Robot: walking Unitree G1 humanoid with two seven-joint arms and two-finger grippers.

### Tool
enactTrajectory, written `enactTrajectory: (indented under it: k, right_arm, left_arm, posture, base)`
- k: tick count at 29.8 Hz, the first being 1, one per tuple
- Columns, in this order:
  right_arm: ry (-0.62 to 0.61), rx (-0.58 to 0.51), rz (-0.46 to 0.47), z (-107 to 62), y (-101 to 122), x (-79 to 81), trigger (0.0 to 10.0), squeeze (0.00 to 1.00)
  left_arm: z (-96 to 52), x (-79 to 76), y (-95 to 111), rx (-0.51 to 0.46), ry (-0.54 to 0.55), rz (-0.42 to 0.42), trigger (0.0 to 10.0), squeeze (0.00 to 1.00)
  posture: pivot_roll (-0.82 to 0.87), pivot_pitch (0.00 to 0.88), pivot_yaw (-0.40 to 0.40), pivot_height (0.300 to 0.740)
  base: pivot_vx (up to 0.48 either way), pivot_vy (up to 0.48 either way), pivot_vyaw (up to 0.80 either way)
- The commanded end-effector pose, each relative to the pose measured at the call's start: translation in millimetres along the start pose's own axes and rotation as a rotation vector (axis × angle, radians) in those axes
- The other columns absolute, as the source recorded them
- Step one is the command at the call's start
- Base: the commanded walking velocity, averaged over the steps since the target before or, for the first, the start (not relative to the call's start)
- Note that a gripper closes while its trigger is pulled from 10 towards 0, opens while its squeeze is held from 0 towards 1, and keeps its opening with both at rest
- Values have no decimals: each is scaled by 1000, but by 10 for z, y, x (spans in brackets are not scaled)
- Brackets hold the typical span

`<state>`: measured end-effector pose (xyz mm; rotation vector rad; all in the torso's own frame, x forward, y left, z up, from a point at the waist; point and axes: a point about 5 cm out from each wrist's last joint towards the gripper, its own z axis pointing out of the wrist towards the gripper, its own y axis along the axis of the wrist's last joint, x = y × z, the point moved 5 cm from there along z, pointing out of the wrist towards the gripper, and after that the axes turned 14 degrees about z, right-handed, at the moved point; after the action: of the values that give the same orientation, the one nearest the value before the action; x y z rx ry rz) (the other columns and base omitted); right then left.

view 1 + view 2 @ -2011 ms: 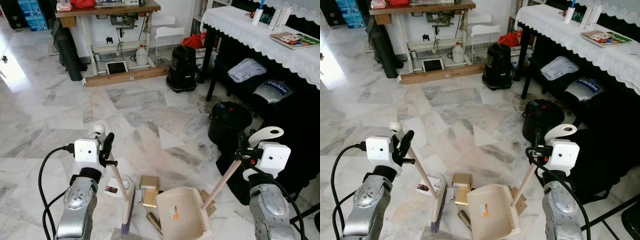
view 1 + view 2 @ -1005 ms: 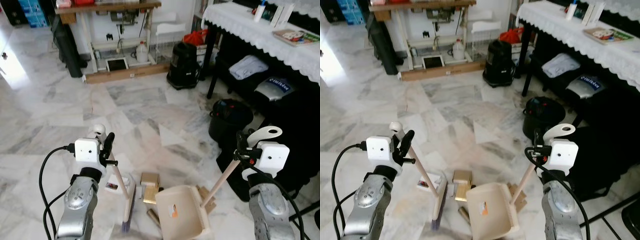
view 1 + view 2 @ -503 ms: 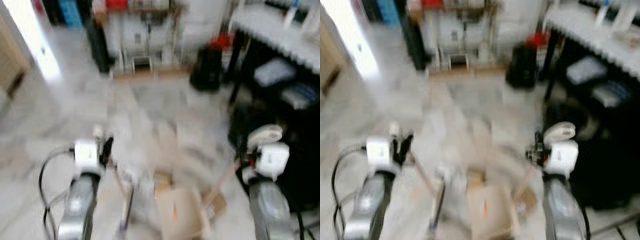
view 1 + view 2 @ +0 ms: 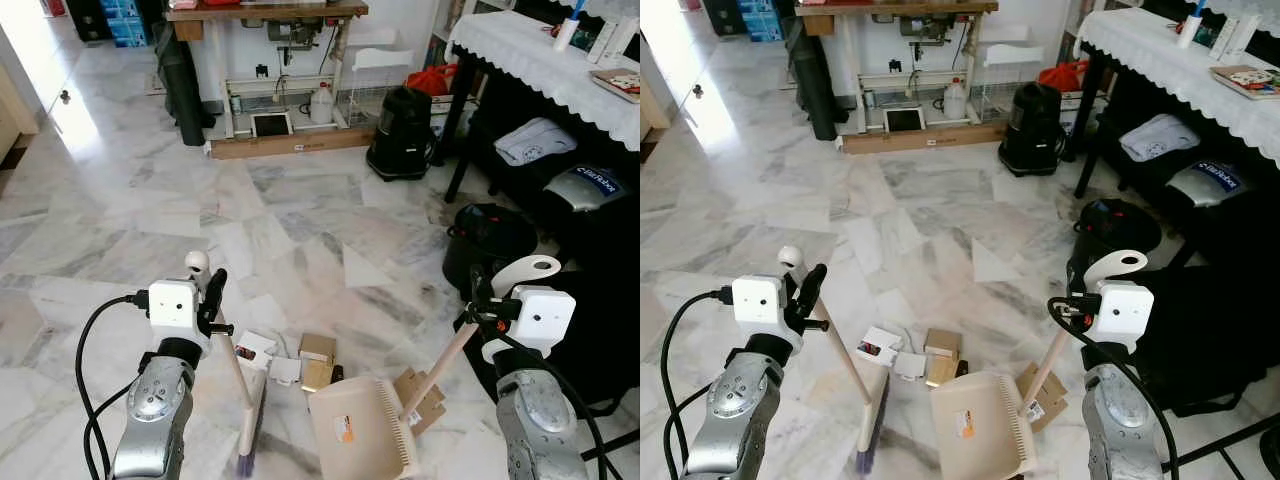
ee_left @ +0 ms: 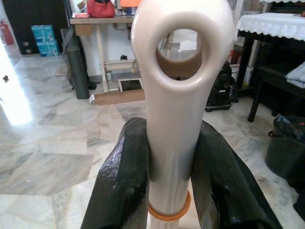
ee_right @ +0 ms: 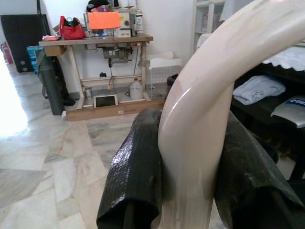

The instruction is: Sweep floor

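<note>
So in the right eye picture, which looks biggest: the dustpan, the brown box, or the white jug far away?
1. Dustpan, biggest.
2. Brown box looks bigger than the white jug; the jug is farther away.

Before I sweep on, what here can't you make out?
- Litter behind the dustpan: partly hidden by the pan.
- Labels on the small boxes: too small to read.
- Floor beneath the left claw: blocked by the broom handle in its wrist view.
</note>
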<state>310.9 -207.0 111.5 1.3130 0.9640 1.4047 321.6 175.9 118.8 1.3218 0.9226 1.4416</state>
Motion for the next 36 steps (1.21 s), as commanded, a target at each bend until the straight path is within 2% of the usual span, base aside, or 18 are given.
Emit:
enactTrajectory:
  k: [1, 6, 21, 29, 36]
  right_arm:
    - [6, -32, 0, 26, 83, 15, 10000, 0]
    - [7, -30, -2, 23, 79, 15, 10000, 0]
    - [-33, -30, -26, 7, 85, -75, 10000, 0]
    - [-32, -31, -26, 12, 89, -71, 10000, 0]
    - [-37, -29, -30, -4, 88, -85, 10000, 0]
  left_arm:
    - [45, -19, 97, -37, -6, 7, 10000, 0]
    - [41, -22, 93, -36, -7, 7, 10000, 0]
    - [35, -36, 64, -25, -15, 9, 10000, 0]
    - [39, -43, 67, -28, -14, 15, 10000, 0]
    - [32, -54, 55, -22, -22, 11, 10000, 0]
  posture:
    - [-25, 0, -21, 740]
    - [-27, 0, -21, 740]
    - [-30, 0, -22, 740]
    - [-31, 0, -22, 740]
    - [-33, 0, -22, 740]
  base:
    - [0, -285, 0]
    - [0, -289, 0]
    - [0, 0, 0]
    - [0, -383, 0]
    - [0, 0, 0]
